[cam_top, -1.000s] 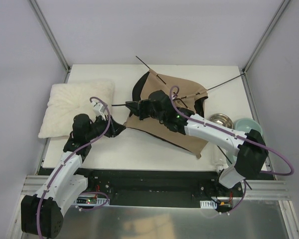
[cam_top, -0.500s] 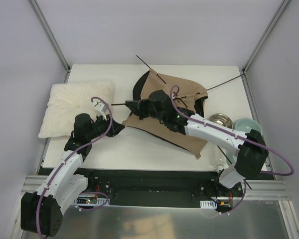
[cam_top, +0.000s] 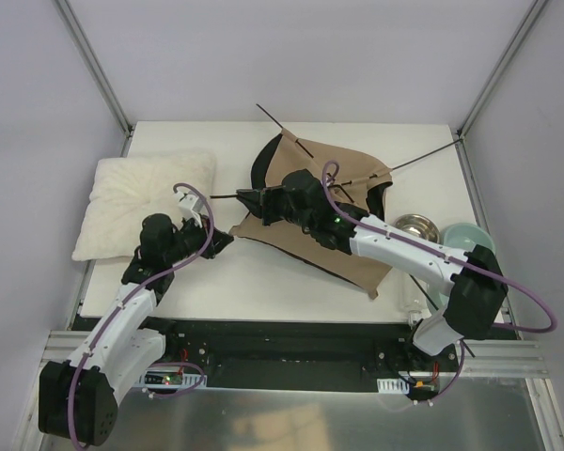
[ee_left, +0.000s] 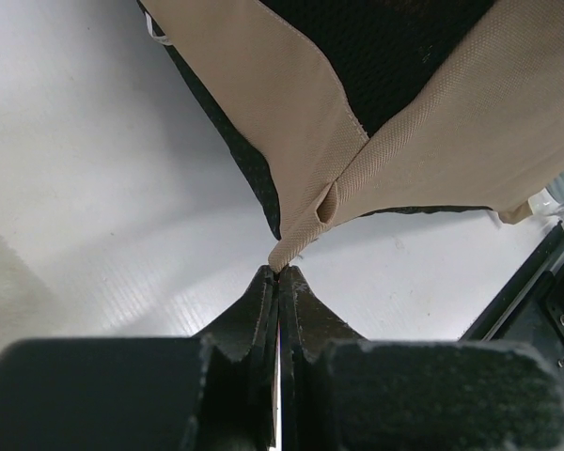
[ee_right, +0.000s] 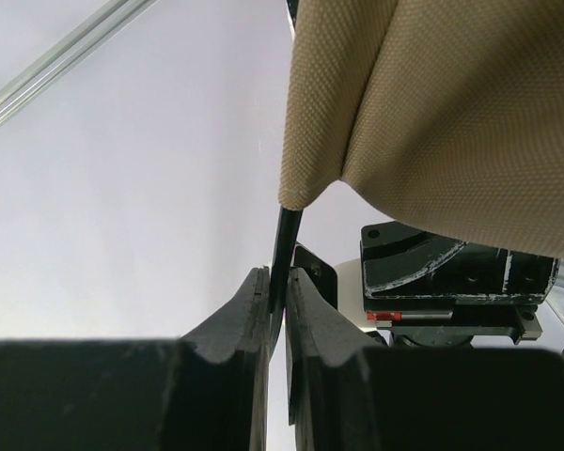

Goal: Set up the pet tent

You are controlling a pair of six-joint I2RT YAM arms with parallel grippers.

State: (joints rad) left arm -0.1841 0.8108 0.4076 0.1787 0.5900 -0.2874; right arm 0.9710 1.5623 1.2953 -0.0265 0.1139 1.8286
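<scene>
At the near left of the white worktop [cam_top: 263, 282], the left claw [ee_left: 279, 272] was pressed together, pinching the tip of 1 tan corner of the pet tent [cam_top: 287, 160]. Just beyond it, the right claw [ee_right: 280, 274] gripped 1 thin black pole [cam_top: 224, 196] where it left a fabric sleeve. The tent lay collapsed near the worktop's middle, black lining showing at its edges, with 4 pole ends sticking out. To the right stood 2 containers, touching or nearly so: 1 steel bowl [cam_top: 415, 226] and 1 pale green bowl [cam_top: 462, 235], their contents impossible to tell. On the left lay 1 cream pillow [cam_top: 136, 202].
</scene>
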